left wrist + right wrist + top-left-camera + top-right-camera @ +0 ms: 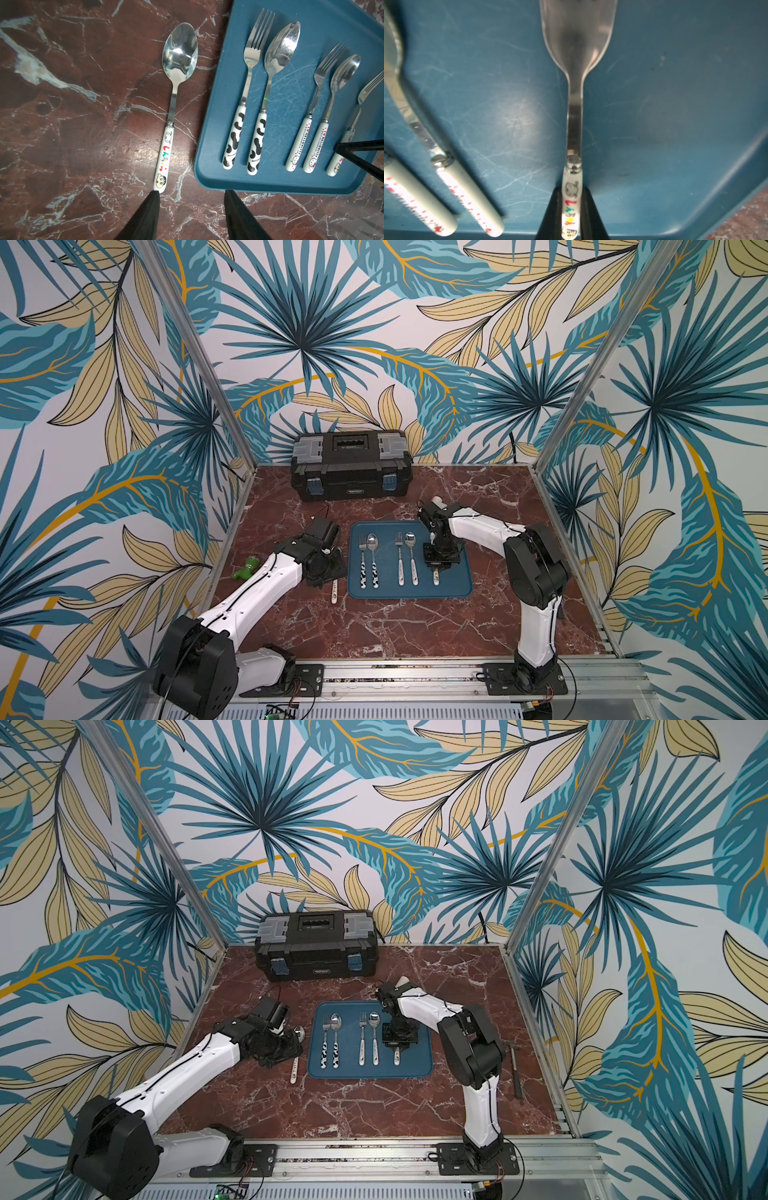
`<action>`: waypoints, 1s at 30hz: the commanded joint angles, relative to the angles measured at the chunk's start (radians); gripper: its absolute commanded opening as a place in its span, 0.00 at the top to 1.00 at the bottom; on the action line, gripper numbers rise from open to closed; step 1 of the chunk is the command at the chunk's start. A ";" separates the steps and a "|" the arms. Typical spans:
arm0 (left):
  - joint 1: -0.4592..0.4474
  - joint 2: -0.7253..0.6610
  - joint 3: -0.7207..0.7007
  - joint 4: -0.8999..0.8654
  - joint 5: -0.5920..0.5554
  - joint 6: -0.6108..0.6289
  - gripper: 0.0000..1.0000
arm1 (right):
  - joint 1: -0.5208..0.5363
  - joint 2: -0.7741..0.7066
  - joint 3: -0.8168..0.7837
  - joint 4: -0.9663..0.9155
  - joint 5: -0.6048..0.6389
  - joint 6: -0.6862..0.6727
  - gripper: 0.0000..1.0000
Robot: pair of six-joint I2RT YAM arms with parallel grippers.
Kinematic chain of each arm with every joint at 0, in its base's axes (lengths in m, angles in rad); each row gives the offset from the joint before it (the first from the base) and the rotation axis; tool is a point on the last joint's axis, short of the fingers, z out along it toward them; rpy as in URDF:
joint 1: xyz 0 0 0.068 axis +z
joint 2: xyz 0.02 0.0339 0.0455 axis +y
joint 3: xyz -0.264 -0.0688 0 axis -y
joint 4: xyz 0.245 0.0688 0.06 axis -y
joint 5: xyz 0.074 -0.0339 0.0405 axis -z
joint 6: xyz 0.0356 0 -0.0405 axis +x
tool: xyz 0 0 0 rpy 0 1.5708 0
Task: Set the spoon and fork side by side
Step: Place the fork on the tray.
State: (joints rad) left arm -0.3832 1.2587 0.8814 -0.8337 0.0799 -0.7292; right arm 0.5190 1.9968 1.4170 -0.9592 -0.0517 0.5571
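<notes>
A spoon (pixel 174 104) with a white cartoon-print handle lies on the marble table just left of the blue tray (pixel 291 182). My left gripper (pixel 192 192) is open above the table, and one fingertip (pixel 154 196) is at the spoon's handle end. The matching fork (pixel 575 104) lies on the tray's right part. My right gripper (pixel 571 190) is shut on its handle. In both top views only the fork's handle end (pixel 436 577) shows below that gripper.
On the tray lie a cow-print fork (pixel 247 83) and spoon (pixel 270 87), and a Hello Kitty fork (pixel 313 108) and spoon (pixel 332 104). A black toolbox (pixel 351 464) stands at the back. A green toy (pixel 248 567) lies far left, a hammer (pixel 515 1073) far right.
</notes>
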 commanded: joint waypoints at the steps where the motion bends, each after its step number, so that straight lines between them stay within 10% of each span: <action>1: 0.005 0.010 0.002 0.013 0.003 0.013 0.45 | 0.012 0.032 0.002 0.010 0.006 -0.002 0.92; 30: 0.013 0.129 0.019 -0.027 -0.046 -0.019 0.46 | 0.011 -0.190 0.016 0.015 -0.011 0.012 0.54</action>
State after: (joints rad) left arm -0.3801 1.3464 0.8814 -0.8471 0.0563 -0.7357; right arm 0.5262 1.8977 1.4322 -0.9543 -0.0612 0.5537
